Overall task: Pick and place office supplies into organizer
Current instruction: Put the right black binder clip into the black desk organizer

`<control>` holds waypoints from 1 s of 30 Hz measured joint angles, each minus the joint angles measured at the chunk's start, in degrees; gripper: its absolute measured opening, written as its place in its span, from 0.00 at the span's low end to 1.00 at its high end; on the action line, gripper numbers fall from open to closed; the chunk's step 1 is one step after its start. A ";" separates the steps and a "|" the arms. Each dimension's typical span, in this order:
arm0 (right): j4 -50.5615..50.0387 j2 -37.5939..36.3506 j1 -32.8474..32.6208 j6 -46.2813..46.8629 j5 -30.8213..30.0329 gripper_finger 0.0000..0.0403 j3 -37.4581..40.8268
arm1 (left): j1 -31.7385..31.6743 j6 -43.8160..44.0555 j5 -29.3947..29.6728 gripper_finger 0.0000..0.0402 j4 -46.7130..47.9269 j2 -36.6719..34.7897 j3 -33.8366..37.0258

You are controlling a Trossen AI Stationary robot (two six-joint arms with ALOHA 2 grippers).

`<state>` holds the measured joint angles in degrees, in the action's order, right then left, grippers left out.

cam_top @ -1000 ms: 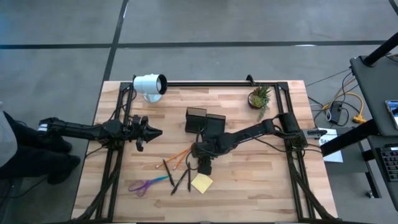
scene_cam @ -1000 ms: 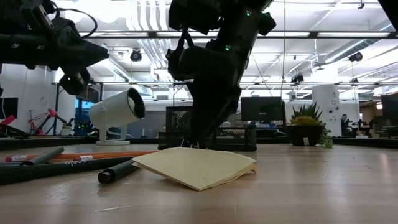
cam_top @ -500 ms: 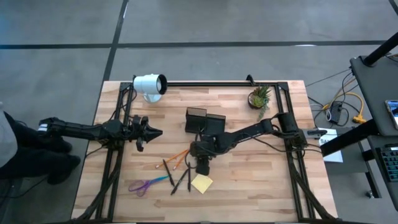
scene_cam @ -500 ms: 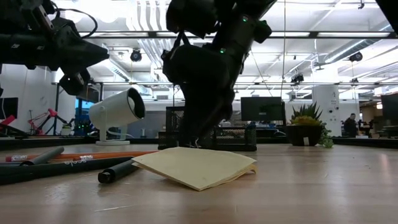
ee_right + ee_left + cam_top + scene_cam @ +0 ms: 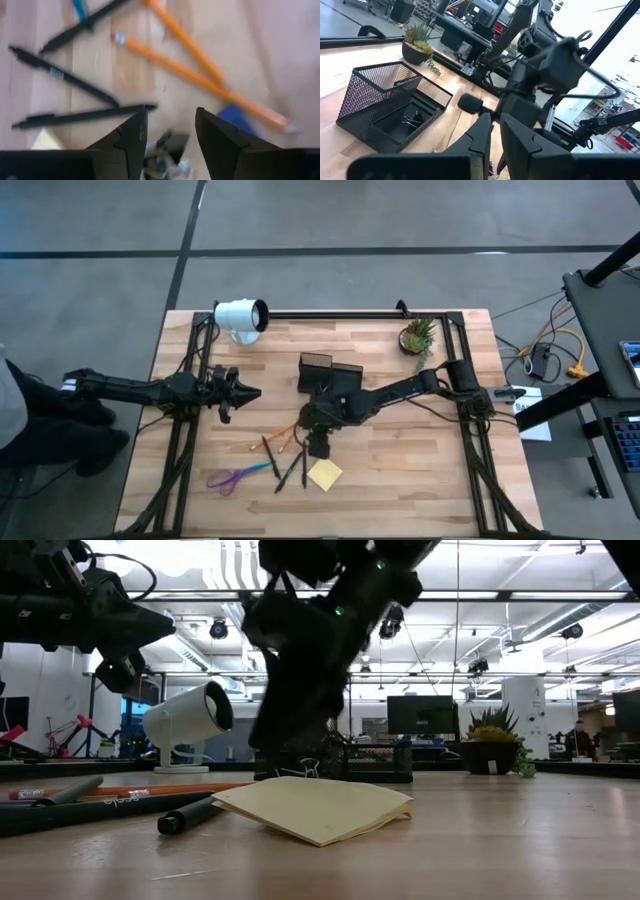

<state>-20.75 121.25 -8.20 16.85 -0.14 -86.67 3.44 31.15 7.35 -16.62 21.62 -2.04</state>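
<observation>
My right gripper (image 5: 318, 448) hangs open, slanting down over the middle of the table, just above two orange pencils (image 5: 200, 82) and several black pens (image 5: 65, 75). A small dark clip (image 5: 166, 149) shows low between its fingers; I cannot tell whether they touch it. The yellow sticky pad (image 5: 324, 474) lies flat just near of the gripper, one corner curled up (image 5: 315, 808). Purple-and-blue scissors (image 5: 238, 476) lie at the near left. The black mesh organizer (image 5: 330, 375) stands behind the gripper, with a clip (image 5: 410, 119) in its low tray. My left gripper (image 5: 255, 392) waits shut at the left, pointing level.
A white cylindrical lamp (image 5: 240, 317) stands at the far left and a small potted plant (image 5: 417, 337) at the far right. A black bar (image 5: 330, 313) runs along the far edge. Bare wood lies to the right of the sticky pad.
My right gripper has tipped and rolled, its fingers swinging a little toward the table's left, from beside the sticky pad to over the pencils and pens. The supplies on the table lie as they did.
</observation>
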 joint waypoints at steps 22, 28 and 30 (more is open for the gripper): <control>-23.34 -1.40 -0.04 1.16 0.00 0.41 -1.71 | 0.01 0.04 -0.02 0.07 0.03 0.03 0.00; -26.98 -4.84 -1.49 -0.83 0.58 0.40 -1.62 | 0.01 0.03 -0.02 0.07 0.04 0.16 0.00; -27.32 -4.91 -1.70 -1.00 1.59 0.40 -1.35 | 0.02 0.01 -0.02 0.07 0.03 0.10 0.00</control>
<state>-48.06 116.33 -9.89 15.85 1.45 -88.02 3.46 31.16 7.33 -16.60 21.72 -2.04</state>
